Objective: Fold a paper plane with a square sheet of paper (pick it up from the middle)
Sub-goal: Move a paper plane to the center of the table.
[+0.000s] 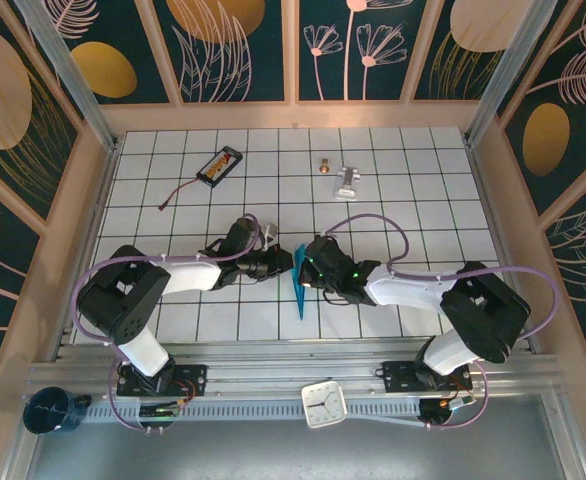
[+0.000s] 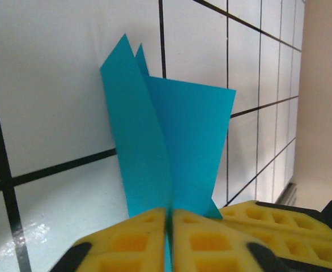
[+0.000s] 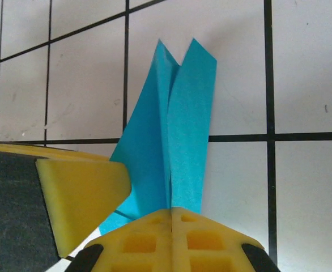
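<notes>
A: Widest first: white grid table (image 1: 373, 200), two arms (image 1: 413, 290) reaching inward, meeting near the middle of the near rows.

B: Agreed. Left gripper (image 1: 276, 262) and right gripper (image 1: 311, 268) nose to nose, just beside each other.

A: Fingers?

B: Pressed together on both sides, each pair clamped on the paper plane (image 1: 300, 290). From each wrist, teal edge running straight down into the seam between the yellow pads (image 2: 132, 238).

A: Risks from here?

B: Tearing, mostly. Thin paper, two tight clamps close together. Any pulling apart or twisting against each other would likely rip along the crease. Also worth watching: foam pads bumping, given so little room between them. And, on letting go, folds probably springing open if not creased hard enough.

A: Location of the plane?

B: Between the two grippers, over the near-centre tiles, pointed end toward the near edge. Touching the table or held clear of it? Cannot tell.

A: Look of it?

B: From above, a slim teal-blue dart. Up close, less tidy: layers fanned apart rather than lying flat, a centre crease, two sharp corners sticking up at the far end.
</notes>
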You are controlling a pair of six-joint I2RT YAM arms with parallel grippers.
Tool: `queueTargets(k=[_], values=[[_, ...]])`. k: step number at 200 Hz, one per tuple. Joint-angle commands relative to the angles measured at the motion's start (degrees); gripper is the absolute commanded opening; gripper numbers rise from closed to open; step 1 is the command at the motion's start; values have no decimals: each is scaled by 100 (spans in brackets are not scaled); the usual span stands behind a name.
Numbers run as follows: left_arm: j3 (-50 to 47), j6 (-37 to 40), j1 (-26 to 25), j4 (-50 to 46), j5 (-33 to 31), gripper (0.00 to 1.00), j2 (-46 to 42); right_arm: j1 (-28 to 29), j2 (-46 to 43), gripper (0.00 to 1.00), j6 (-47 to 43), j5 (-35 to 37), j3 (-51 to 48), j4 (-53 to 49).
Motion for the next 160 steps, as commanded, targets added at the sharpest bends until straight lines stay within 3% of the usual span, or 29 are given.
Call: queueTargets(k=[1, 40, 83, 160], values=[[130, 218, 1, -311, -83, 4, 133, -1, 86, 8, -52, 81, -4, 57], [-79, 140, 58, -18, -55, 0, 121, -72, -34, 21, -293, -213, -37, 158], [-293, 78, 91, 317, 110, 0, 126, -362, -442, 37, -612, -1307, -336, 658], [-371, 75, 90, 367, 165, 0, 113, -556, -567, 43, -549, -1579, -641, 835]])
